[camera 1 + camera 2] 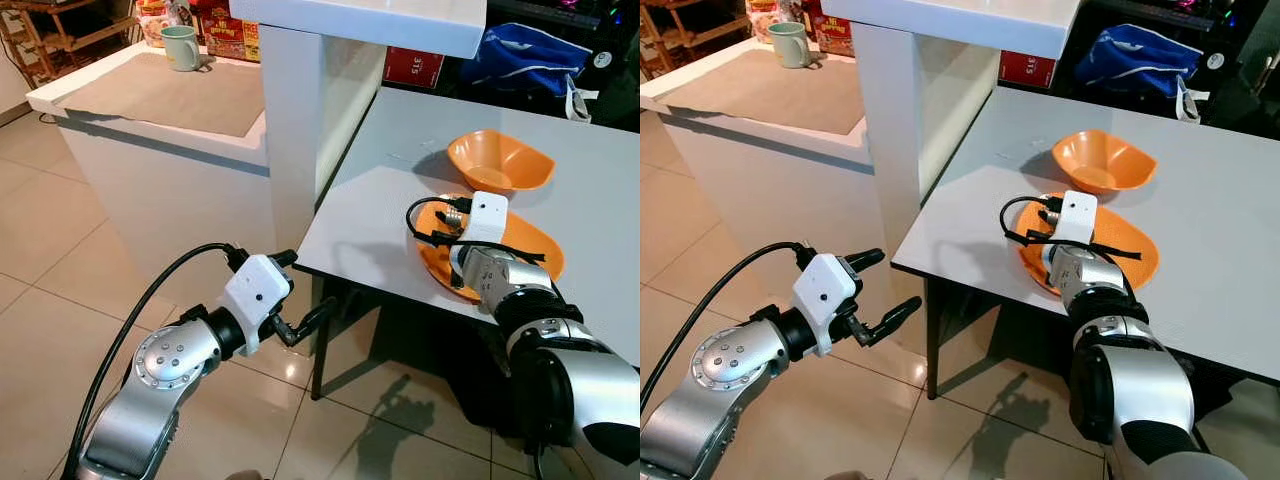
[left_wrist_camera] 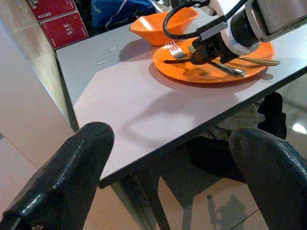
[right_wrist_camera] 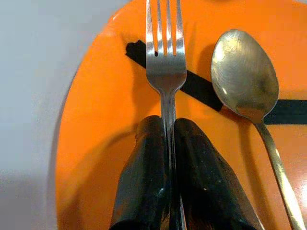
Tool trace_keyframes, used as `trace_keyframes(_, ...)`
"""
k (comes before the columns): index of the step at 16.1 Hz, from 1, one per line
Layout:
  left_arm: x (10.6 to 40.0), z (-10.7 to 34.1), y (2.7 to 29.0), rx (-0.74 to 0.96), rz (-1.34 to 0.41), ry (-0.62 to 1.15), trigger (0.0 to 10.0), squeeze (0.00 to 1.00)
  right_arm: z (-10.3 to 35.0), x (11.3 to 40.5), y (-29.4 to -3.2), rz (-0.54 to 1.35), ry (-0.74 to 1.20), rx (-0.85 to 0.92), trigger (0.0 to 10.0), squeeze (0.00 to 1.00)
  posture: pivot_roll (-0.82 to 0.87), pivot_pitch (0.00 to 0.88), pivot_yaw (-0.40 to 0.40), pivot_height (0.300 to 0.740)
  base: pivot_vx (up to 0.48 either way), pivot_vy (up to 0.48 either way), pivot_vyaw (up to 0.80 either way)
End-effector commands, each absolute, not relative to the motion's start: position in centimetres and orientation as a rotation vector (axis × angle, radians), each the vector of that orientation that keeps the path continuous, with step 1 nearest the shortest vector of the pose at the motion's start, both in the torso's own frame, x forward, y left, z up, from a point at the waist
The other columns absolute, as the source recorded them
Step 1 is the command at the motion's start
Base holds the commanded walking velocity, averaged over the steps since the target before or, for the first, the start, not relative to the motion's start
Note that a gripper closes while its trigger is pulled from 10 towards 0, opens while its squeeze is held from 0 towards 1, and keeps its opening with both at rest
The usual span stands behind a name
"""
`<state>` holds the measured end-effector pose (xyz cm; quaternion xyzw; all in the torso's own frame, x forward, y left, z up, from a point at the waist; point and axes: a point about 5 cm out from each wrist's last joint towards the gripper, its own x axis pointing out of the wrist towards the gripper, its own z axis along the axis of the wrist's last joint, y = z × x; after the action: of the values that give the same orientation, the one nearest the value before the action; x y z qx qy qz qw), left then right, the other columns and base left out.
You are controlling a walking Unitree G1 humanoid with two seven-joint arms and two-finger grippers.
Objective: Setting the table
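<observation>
Fork (image 3: pixel 166 62) first: your right claw (image 3: pixel 169 125) has its two black fingers pressed together on the fork's handle, just below the tines, and the tines point toward twelve o'clock in the right wrist view. The fork sits over the orange plate (image 1: pixel 535 243), and at its three o'clock a spoon (image 3: pixel 245 72) lies on the same plate, bowl up, close beside but not touching. A thin dark strip (image 3: pixel 199 87) runs across the plate under both utensils. You can see the plate resting on the grey worktop (image 1: pixel 390 225), near its front edge, with an orange bowl (image 1: pixel 500 160) just beyond it at twelve o'clock; whether bowl and plate touch, you cannot tell.

Your left claw (image 1: pixel 302 292) hangs off the worktop's front-left corner, over the tiled floor (image 1: pixel 40 300), fingers spread wide and holding nothing.

Further out at ten o'clock, a pale green mug (image 1: pixel 181 46) stands on a white counter (image 1: pixel 150 95). At one o'clock behind the worktop lies a blue bag (image 1: pixel 528 55).
</observation>
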<state>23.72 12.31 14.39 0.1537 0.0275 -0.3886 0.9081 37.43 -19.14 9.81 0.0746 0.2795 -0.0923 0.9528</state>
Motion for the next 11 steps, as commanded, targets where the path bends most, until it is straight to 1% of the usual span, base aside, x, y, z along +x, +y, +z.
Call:
trace_keyframes(1,23.7,14.9,12.3,0.322,-0.811,0.043,10.0,0.00,10.6,37.8,-19.4,-0.188,0.547,0.152,10.0,0.00,0.10,0.000,-0.019,0.740,0.000,0.000,0.00)
trace_keyframes(2,23.7,14.9,12.3,0.322,-0.812,0.043,10.0,0.00,10.5,37.8,-19.3,-0.185,0.549,0.155,10.0,0.00,0.10,0.000,-0.018,0.740,0.000,0.000,0.00)
trace_keyframes(3,23.8,14.9,12.2,0.322,-0.814,0.042,10.0,0.00,10.4,37.8,-19.3,-0.183,0.550,0.157,10.0,0.62,0.10,0.000,-0.016,0.740,0.000,0.000,0.00)
trace_keyframes(4,23.8,14.9,12.2,0.323,-0.816,0.041,10.0,0.00,10.3,37.7,-19.2,-0.180,0.553,0.158,10.0,1.00,0.10,0.000,-0.016,0.740,0.000,0.000,0.00)
trace_keyframes(10,24.0,15.0,12.2,0.329,-0.815,0.036,10.0,0.00,11.0,38.1,-19.1,-0.154,0.528,0.125,10.0,1.00,0.09,0.000,-0.009,0.740,0.000,0.000,0.00)
trace_keyframes(11,24.5,15.1,12.5,0.334,-0.746,0.046,10.0,0.00,12.0,38.5,-19.4,-0.160,0.478,0.089,10.0,0.00,0.09,0.000,-0.011,0.740,0.000,0.000,0.00)
